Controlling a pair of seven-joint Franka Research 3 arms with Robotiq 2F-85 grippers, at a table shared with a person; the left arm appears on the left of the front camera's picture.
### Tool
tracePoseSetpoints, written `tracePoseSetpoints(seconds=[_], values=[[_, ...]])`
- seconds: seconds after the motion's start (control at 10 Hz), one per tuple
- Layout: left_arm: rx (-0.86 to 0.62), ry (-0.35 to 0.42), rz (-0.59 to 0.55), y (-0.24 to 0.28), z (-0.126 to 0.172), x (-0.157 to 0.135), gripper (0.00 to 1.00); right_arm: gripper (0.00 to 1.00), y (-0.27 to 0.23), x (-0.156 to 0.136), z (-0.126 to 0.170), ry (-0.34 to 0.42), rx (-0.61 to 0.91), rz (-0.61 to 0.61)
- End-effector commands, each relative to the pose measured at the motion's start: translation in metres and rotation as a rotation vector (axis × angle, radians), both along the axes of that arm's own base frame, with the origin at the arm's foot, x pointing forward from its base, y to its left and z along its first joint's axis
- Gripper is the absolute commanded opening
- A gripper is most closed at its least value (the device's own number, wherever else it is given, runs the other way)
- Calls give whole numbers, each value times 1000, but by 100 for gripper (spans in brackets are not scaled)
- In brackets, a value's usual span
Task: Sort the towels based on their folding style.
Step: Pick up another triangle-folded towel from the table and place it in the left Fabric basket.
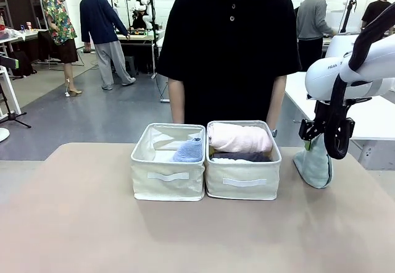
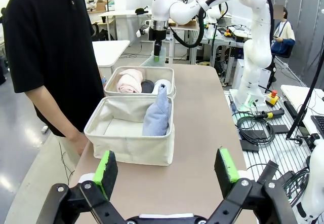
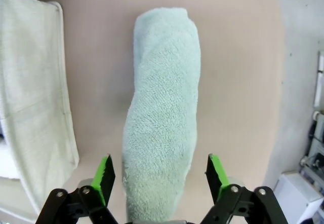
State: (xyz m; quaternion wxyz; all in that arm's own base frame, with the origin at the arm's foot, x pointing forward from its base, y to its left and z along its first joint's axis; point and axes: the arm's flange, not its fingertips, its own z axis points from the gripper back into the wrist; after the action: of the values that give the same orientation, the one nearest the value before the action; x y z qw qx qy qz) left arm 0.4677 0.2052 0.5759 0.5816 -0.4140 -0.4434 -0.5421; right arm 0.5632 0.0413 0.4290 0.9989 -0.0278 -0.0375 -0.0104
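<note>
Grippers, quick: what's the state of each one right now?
Left gripper: open, holding nothing.
Right gripper: open, fingers either side of the green towel, not closed on it.

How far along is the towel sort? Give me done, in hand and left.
Done: the light blue cone towel stands in the left bin; the pink roll, dark grey roll and white roll lie in the right bin. In hand: the right gripper straddles the grey-green cone towel on the table, jaws open. Left: grip it and move it to the left bin. The left gripper is open.
</note>
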Motion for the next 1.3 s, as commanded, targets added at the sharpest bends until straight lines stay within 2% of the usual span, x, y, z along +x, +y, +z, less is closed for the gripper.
tracePoseSetpoints(seconds=[0.0,0.1,0.3,0.4,0.5,0.6,0.9,1.0,1.1,1.2], values=[[10,-6,-11,0,0,-2,100,35,-3,3,4,34,37,-4],[10,-6,-11,0,0,-2,100,0,-4,3,3,46,39,-7],[10,-6,-11,0,0,-2,100,0,-5,4,1,65,38,-8],[10,-6,-11,0,0,-2,100,15,-5,4,2,69,35,-11],[10,-6,-11,0,0,-2,100,5,-4,4,2,71,30,-11],[10,-6,-11,0,0,-2,100,0,-4,4,2,72,26,-11],[10,-6,-11,0,0,-2,100,0,-3,2,12,56,-17,-22],[10,-6,-11,0,0,-2,100,3,1,-8,29,50,-101,-27],[10,-6,-11,0,0,-2,100,3,6,-28,71,38,-158,-17],[10,-6,-11,0,0,-2,100,3,12,-56,128,2,-164,14]])
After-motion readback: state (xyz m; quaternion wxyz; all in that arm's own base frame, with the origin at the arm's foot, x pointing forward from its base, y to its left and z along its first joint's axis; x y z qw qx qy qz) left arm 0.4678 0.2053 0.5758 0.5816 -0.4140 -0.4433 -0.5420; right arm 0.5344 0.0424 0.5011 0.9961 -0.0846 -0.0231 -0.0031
